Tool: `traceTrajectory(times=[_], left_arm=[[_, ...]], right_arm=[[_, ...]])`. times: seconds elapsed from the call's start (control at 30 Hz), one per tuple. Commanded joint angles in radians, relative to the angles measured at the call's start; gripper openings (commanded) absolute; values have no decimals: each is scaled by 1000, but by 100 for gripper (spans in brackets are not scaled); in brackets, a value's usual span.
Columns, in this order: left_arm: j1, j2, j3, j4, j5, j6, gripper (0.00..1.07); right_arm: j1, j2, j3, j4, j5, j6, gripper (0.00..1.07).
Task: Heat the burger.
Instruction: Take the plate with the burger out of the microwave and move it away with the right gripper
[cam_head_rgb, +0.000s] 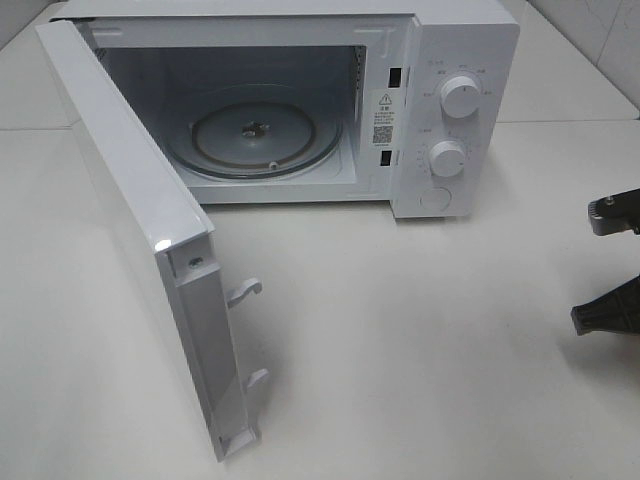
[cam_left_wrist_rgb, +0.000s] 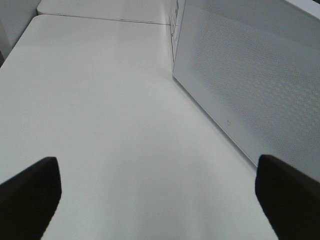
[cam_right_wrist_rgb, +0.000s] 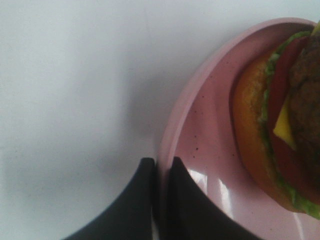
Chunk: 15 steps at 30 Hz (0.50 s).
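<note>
White microwave (cam_head_rgb: 300, 100) with door (cam_head_rgb: 140, 240) swung wide, glass turntable (cam_head_rgb: 255, 135) bare inside, left gripper (cam_left_wrist_rgb: 155, 200) spread wide beside the door, right gripper (cam_right_wrist_rgb: 160, 200) pinching the pink plate (cam_right_wrist_rgb: 200, 150) rim, burger (cam_right_wrist_rgb: 282, 120) lying on that plate

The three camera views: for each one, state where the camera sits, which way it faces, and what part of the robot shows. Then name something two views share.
Exterior high: mounted above, looking down on the open microwave; right arm parts at the edge.
Left wrist: faces along the table beside the microwave door; open left gripper.
Right wrist: looks down at the burger on the pink plate, whose rim the right gripper pinches.
Shared: the door, exterior and left wrist.
</note>
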Motion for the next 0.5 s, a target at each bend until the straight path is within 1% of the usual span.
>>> traceTrajectory(times=[0.03, 0.23, 0.33, 0.43, 0.47, 0.5], left_arm=[[2, -12, 3, 0, -1, -1, 98], [2, -12, 3, 0, -1, -1, 98], [2, -12, 3, 0, -1, -1, 98], [2, -12, 3, 0, -1, -1, 98], [2, -12, 3, 0, -1, -1, 98], [2, -12, 3, 0, -1, -1, 98]], right_arm=[[-7, 43, -22, -56, 20, 41, 0], [-7, 73, -31, -62, -11, 86, 1], [-7, 82, -36, -60, -22, 105, 3], [-7, 82, -44, -58, -20, 107, 7], [-6, 82, -44, -58, -22, 107, 11], [-6, 82, -44, -58, -22, 107, 11]])
